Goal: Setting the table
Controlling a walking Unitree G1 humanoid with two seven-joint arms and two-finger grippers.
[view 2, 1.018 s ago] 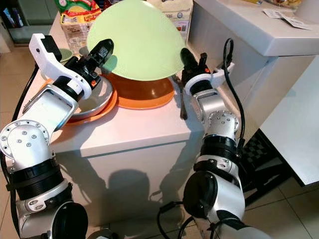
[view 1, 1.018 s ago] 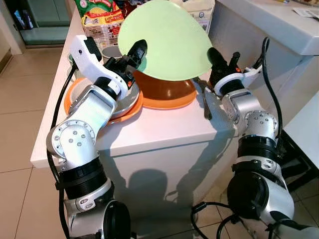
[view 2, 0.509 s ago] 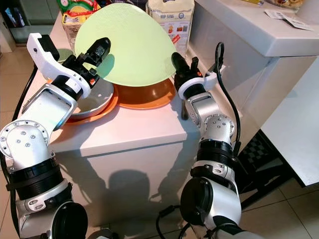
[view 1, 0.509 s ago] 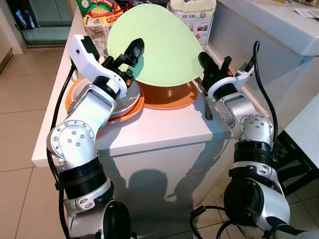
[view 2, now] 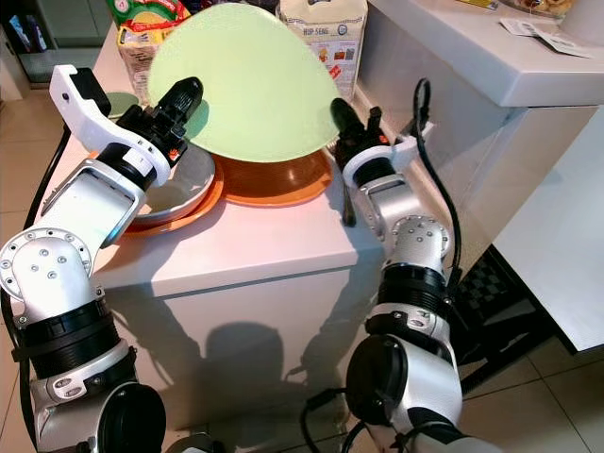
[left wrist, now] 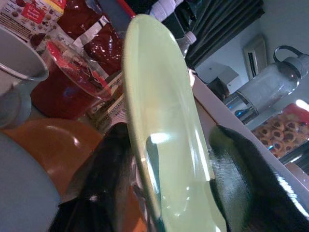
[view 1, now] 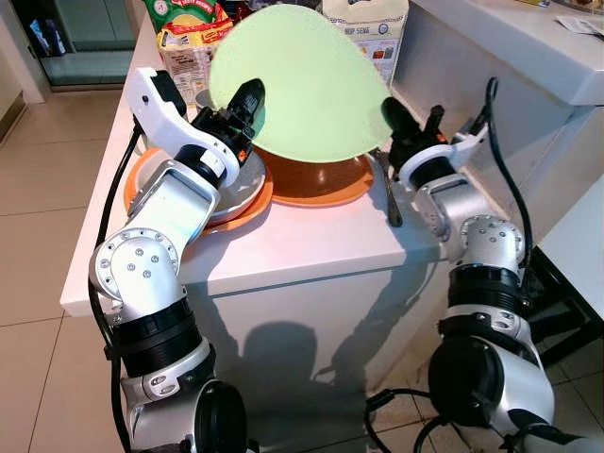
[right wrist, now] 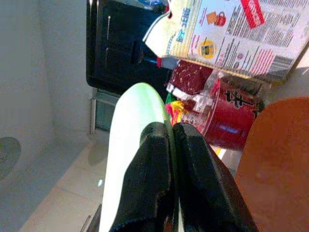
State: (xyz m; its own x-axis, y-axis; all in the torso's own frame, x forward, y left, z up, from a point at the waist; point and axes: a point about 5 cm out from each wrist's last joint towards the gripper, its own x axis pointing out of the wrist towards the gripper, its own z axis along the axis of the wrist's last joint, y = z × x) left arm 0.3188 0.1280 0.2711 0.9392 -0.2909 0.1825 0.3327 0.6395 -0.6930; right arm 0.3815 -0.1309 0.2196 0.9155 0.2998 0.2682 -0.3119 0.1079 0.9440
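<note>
- Both arms are holding the light green plate (view 1: pixel 302 85) tilted up above the stacked dishes at the far part of the white counter (view 1: pixel 283 241).
- The left pincer (view 1: pixel 243 106) is sitting at the plate's left rim; in the left wrist view its fingers (left wrist: pixel 104 183) are spread on either side of the rim, partly open, and I cannot tell how firmly they are bearing on it.
- The right pincer (right wrist: pixel 171 145) is pinching the right rim, its two fingers closed tight on the edge.
- To do this step well, I judge both arms should be moving together at one pace, keeping the plate from twisting, and lifting it well clear of the orange plate (view 1: pixel 316 170) before carrying it off.
- The risk, as I judge it, is the thin rim slipping from the left side.
- The orange plate is sitting on the counter and looking empty where visible.
- To its left, a grey dish (view 1: pixel 236 184) is resting on another orange plate (view 1: pixel 142 179).
- Food packets (view 1: pixel 189 38) are standing at the far end.
- A dark utensil (view 1: pixel 389 203) is lying near the right edge.
</note>
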